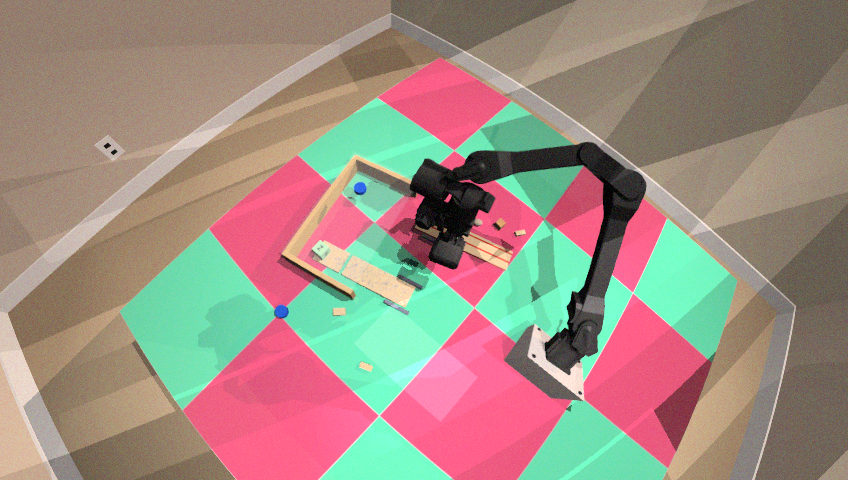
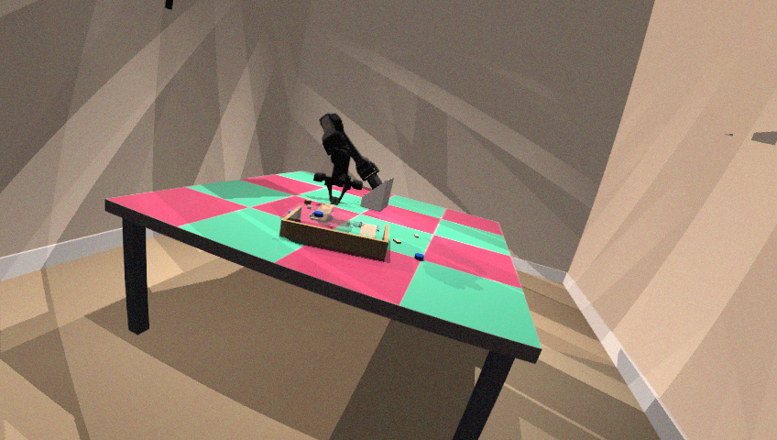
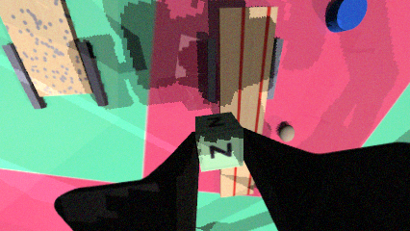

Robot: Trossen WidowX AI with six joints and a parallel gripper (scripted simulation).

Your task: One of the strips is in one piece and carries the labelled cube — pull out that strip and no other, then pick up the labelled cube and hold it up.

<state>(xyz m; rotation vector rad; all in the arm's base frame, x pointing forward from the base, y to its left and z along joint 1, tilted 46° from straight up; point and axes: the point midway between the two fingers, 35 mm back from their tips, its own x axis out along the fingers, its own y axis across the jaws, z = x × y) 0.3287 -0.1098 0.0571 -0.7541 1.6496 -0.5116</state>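
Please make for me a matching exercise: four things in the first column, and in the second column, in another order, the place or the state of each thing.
Column 1
1. Gripper
2. Red-striped strip
3. Speckled strip
4. Cube on the board inside the wooden walls

Column 2
A. Broken by a gap, with its longer part between two dark rails
B. Shut on a green cube with the letter Z or N
C. Resting at the far end of the speckled strip's shorter part
D. Lying below the held cube

Right pairs: 1-B; 2-D; 3-A; 4-C
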